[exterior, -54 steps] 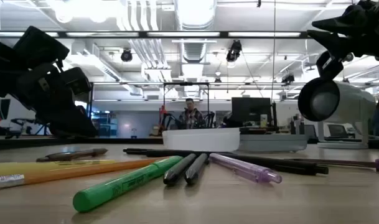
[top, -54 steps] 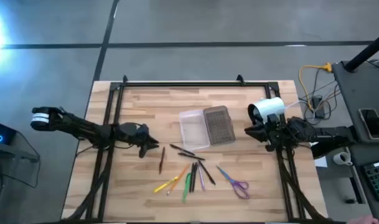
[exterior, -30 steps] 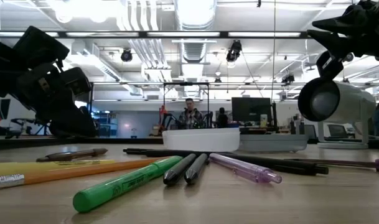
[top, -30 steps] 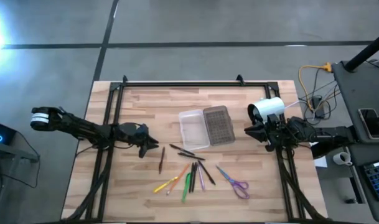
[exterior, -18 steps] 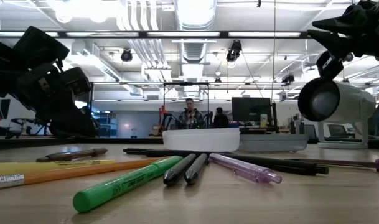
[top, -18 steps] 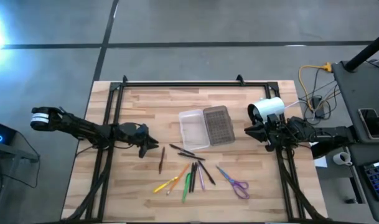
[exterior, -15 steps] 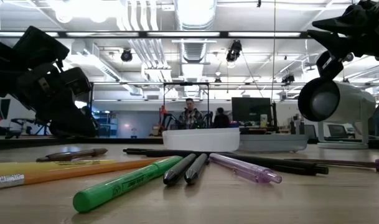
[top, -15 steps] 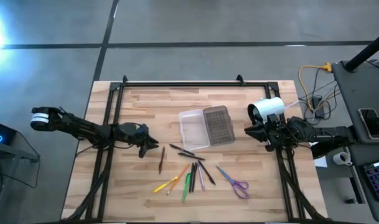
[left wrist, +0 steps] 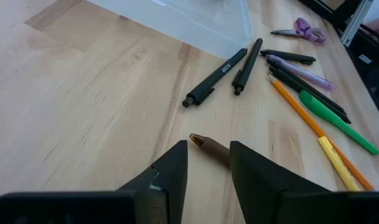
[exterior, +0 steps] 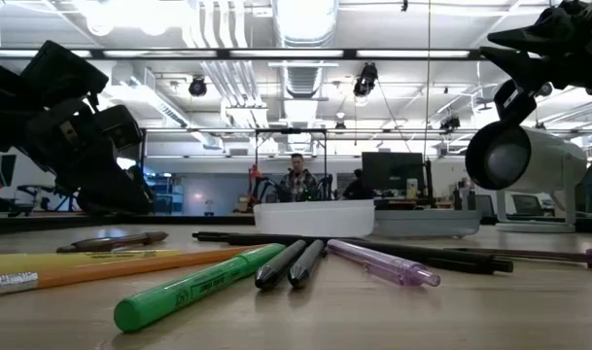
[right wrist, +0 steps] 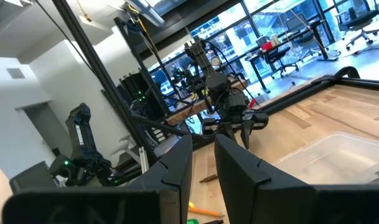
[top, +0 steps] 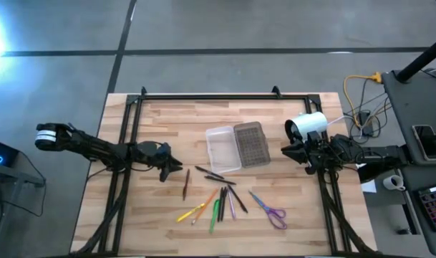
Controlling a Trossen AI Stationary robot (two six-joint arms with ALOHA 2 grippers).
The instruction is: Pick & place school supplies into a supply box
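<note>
Left gripper [left wrist: 208, 158] is holding still: its jaws stand parted with nothing in them, above the table and short of the dark red pen [left wrist: 209, 146] that lies on the table [top: 160, 222] just left of the other supplies. Judging by that, the next step is the first pick, and nothing is in the supply box [top: 225, 148] yet; its clear tray sits open at mid-table with the textured lid folded out to the right. To do this well I'd want to move forward to the pen before closing, so the fingers close on the barrel nearer its middle rather than on the tapered tip, where it could pivot or squirt out. I'd come down until the fingertips nearly brush the wood, close gently, then lift straight up before swinging toward the tray. The black pens [left wrist: 229, 71], the green marker [exterior: 203, 283], the yellow and orange pencils [top: 197, 209] and the purple scissors [top: 272, 211] wait in a loose fan in front of the box. Right gripper [top: 289, 152] hovers beside the box, fingers narrow and empty.
</note>
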